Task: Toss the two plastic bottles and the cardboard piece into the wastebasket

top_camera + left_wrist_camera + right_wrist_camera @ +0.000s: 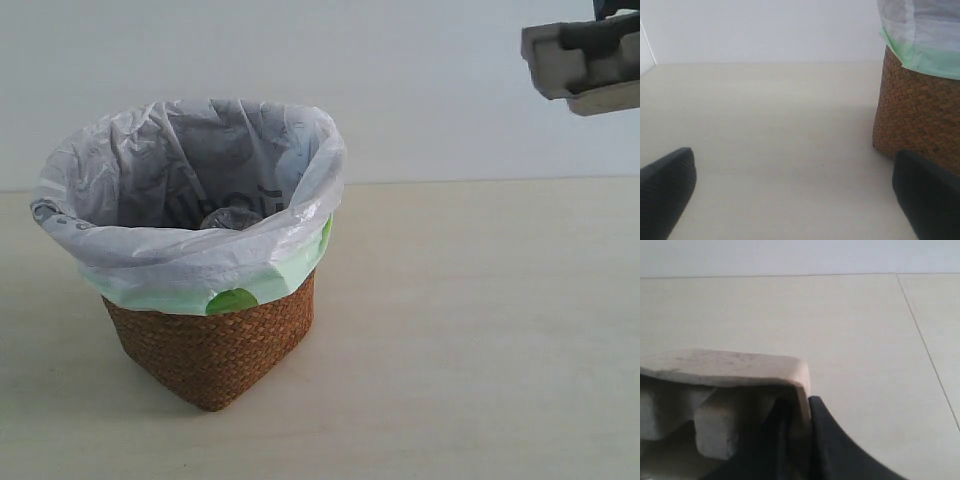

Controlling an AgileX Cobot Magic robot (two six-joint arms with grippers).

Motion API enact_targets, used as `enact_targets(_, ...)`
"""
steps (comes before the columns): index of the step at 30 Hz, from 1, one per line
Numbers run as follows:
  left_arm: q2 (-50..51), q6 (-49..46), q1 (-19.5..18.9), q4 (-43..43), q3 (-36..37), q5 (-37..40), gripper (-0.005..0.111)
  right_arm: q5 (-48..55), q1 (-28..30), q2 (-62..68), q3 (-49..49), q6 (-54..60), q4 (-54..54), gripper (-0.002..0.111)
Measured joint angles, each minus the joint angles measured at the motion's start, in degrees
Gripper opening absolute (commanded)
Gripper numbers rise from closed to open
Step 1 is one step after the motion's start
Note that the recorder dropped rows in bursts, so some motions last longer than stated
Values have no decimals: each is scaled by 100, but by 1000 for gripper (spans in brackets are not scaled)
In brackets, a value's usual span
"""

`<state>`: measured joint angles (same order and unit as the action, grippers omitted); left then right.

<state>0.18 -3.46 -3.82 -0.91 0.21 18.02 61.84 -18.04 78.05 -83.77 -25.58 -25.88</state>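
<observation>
— What's behind everything?
— A plain wall (420,90), whitish with a faint blue-grey cast, evenly lit.
— And underneath?
— A cream-coloured table (480,330), matte, with a faint grain. It meets the wall in a straight line.
— Any marks on it?
— One thin dark seam (927,347) runs across the top. The light is soft and the shadows are faint.

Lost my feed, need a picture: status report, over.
Left gripper open, empty, low beside the wastebasket. Right gripper shut on the cardboard piece, high, off to the side of the basket. Wastebasket between them.
</observation>
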Motion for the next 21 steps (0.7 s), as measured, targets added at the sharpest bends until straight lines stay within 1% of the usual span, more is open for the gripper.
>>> enact_targets(2,0,0,0,0,0,0,108,-191,14,13,0,164,385,0)
enact_targets(4,0,0,0,0,0,0,108,-582,18,63,0,652,1402,0)
enact_targets(6,0,0,0,0,0,0,108,-1133,-48,169,0,1551,2958,0)
enact_targets(7,0,0,0,0,0,0,108,-1392,-108,218,0,2005,3701,3)
enact_targets(8,0,0,0,0,0,0,108,-1607,-228,297,0,2757,4910,8)
enact_targets(9,0,0,0,0,0,0,108,-1748,-322,350,-12,3271,5728,18)
enact_targets(10,0,0,0,0,0,0,108,-1770,-410,431,-46,3892,6513,33)
enact_targets(11,0,0,0,0,0,0,108,-1734,-509,531,-123,4399,7385,52)
enact_targets(12,0,0,0,0,0,0,108,-1642,-590,646,-238,4751,8089,69)
enact_targets(13,0,0,0,0,0,0,108,-1550,-644,749,-349,4944,8503,85)
enact_targets(14,0,0,0,0,0,0,108,-1462,-675,875,-492,5084,8839,94)
enact_targets(15,0,0,0,0,0,0,108,-1435,-699,993,-615,5110,9023,95)
enact_targets(16,0,0,0,0,0,0,108,-1404,-709,1094,-706,5023,9085,92)
enact_targets(17,0,0,0,0,0,0,108,-1404,-709,1158,-756,4903,9026,85)
enact_targets(18,0,0,0,0,0,0,108,-1415,-709,1219,-791,4713,8820,75)
enact_targets(20,0,0,0,0,0,0,108,-1492,-696,1264,-846,4239,8128,55)
enact_targets(21,0,0,0,0,0,0,108,-1522,-642,1264,-856,3939,7633,49)
